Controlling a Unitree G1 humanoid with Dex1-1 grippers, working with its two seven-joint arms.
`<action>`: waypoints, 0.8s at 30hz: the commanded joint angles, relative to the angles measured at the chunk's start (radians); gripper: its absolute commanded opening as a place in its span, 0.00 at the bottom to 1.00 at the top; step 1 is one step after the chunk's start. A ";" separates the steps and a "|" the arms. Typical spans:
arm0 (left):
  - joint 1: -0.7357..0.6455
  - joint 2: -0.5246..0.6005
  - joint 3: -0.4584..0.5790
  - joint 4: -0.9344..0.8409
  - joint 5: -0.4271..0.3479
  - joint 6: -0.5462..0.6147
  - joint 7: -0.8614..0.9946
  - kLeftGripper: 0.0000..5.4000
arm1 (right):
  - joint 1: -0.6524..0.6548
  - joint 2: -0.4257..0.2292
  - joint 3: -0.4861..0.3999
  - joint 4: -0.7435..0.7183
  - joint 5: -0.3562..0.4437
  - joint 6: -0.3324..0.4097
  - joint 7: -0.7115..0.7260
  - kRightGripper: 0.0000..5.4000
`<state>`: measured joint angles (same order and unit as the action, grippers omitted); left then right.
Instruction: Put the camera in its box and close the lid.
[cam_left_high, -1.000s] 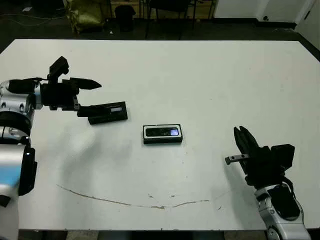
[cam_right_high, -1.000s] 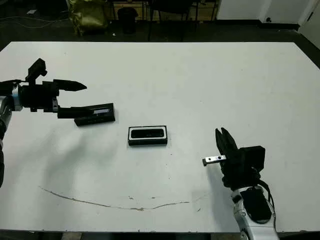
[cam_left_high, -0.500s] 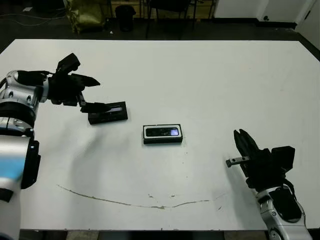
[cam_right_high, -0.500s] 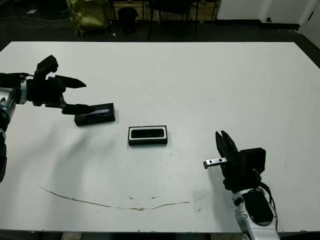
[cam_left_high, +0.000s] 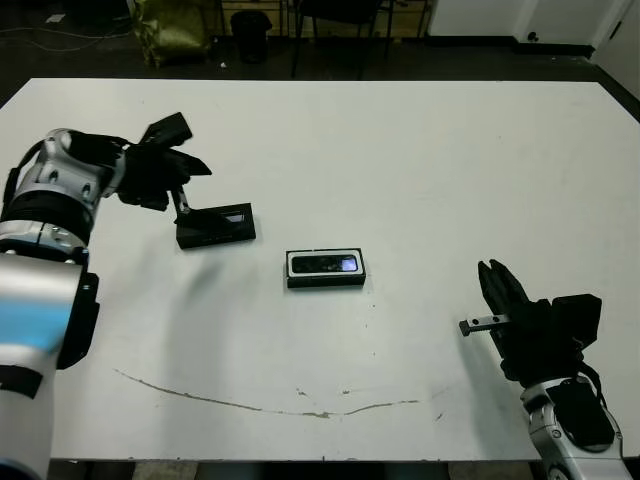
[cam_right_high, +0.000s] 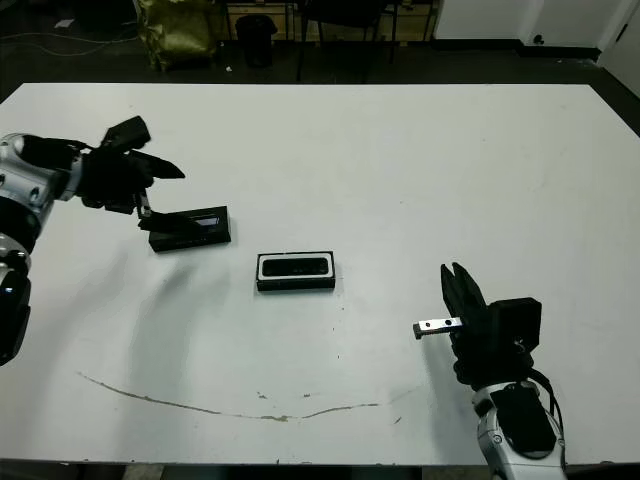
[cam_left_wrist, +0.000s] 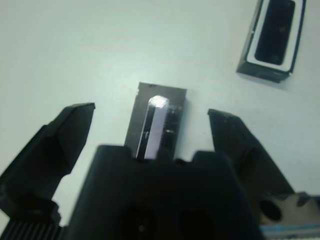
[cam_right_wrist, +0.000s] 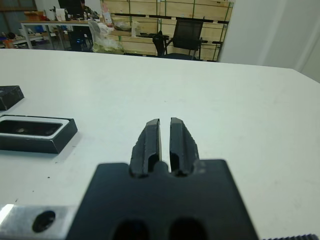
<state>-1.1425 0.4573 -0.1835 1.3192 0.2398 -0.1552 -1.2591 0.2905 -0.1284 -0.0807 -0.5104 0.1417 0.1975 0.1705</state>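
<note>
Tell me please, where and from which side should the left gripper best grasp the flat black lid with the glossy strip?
Probably across its two long edges, from above. The flat black lid lies flat on the white table, apart from the white-lined box, and the open left gripper straddles its end, fingers beside the long sides.

Lid (cam_left_wrist: 156, 124) near end hidden behind left hand (cam_left_wrist: 150, 142) body; print unreadable.

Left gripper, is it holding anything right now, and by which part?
Nothing. The left gripper is open, fingers spread either side of the lid, not touching it.
</note>
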 joint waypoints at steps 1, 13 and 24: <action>-0.013 -0.019 -0.025 0.019 0.038 0.001 0.017 1.00 | 0.028 -0.018 -0.010 -0.002 -0.015 0.013 -0.005 0.00; -0.037 -0.058 -0.151 0.033 0.193 -0.042 0.191 1.00 | 0.079 -0.001 -0.021 -0.073 0.054 0.033 0.001 0.00; -0.032 -0.076 -0.156 0.047 0.210 0.023 0.247 1.00 | 0.126 -0.012 -0.006 -0.142 0.039 0.052 -0.017 0.00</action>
<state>-1.1745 0.3884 -0.3394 1.3489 0.4392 -0.1542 -1.0154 0.3732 -0.1348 -0.0882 -0.6449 0.1884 0.2144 0.1638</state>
